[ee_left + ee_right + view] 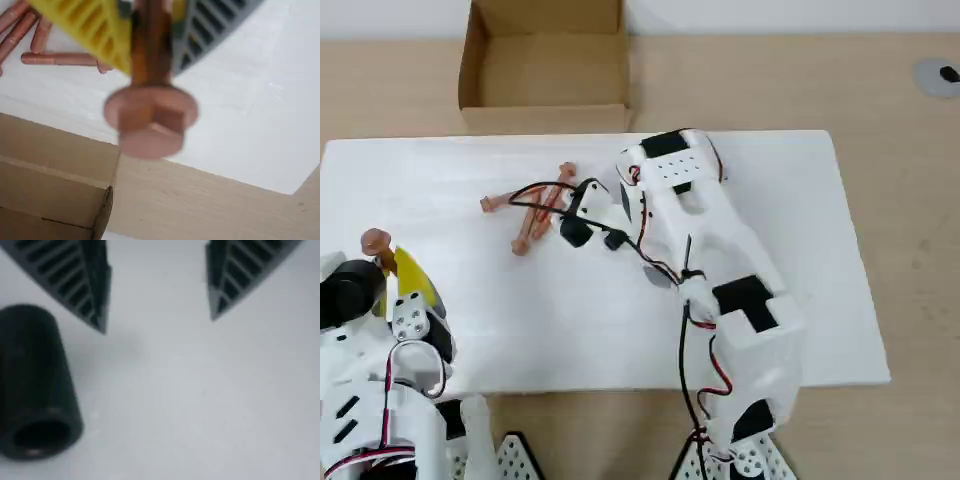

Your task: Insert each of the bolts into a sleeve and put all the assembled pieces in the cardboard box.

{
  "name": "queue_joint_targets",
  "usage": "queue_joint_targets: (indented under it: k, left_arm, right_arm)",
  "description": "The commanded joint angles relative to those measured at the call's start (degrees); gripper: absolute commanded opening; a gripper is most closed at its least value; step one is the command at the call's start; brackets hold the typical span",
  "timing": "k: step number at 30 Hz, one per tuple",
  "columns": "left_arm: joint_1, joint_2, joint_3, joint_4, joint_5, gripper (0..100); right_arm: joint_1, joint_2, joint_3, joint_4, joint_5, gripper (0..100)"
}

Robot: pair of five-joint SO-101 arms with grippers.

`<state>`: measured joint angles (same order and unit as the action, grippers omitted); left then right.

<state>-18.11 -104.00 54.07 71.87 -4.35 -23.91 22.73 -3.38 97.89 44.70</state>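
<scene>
L gripper is clamping a copper bolt by its shank, head sticking out, at approx 8 o'clock of the white sheet. R gripper is hanging over the sheet w/ jaws apart, a black sleeve lying just beside it. At 10 o'clock loose bolts are lying piled. The cardboard box is sitting at 11 o'clock on the wooden table.

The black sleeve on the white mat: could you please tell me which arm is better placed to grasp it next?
Probably the right: the right gripper is open with the sleeve lying just beside it, while the left gripper is shut on a bolt.
</scene>
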Motion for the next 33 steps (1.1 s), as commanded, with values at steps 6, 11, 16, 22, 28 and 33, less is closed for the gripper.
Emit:
queue_joint_targets:
  k: [6, 11, 16, 22, 28, 33]
  left_arm:
    - [-0.4, -0.6, -4.9, -1.3, -0.1, 1]
    - [-0.4, -0.6, -9.4, -1.2, -0.2, 1]
    - [-0.4, -0.6, -10.9, -1.2, -0.3, 1]
    - [-0.4, -0.6, -13.2, -1.2, -0.3, 1]
    - [-0.4, -0.6, -13.5, -1.2, -0.4, 1]
    - [-0.4, -0.6, -13.1, -1.2, -0.4, 1]
  right_arm:
    - [-3.7, -6.1, -6.2, 1.7, 0.5, 17.1]
    - [-3.7, -6.1, -7.1, 1.5, 0.8, 17.1]
    - [-3.6, -2.3, -6.6, 0.8, 2.2, 17.1]
    - [-3.6, 6.2, -7.2, -3.5, 2.2, 17.1]
    - [-2.8, 15.0, -13.3, -2.3, 1.9, 17.1]
    - [-2.4, 19.1, -18.7, 1.1, 2.0, 17.0]
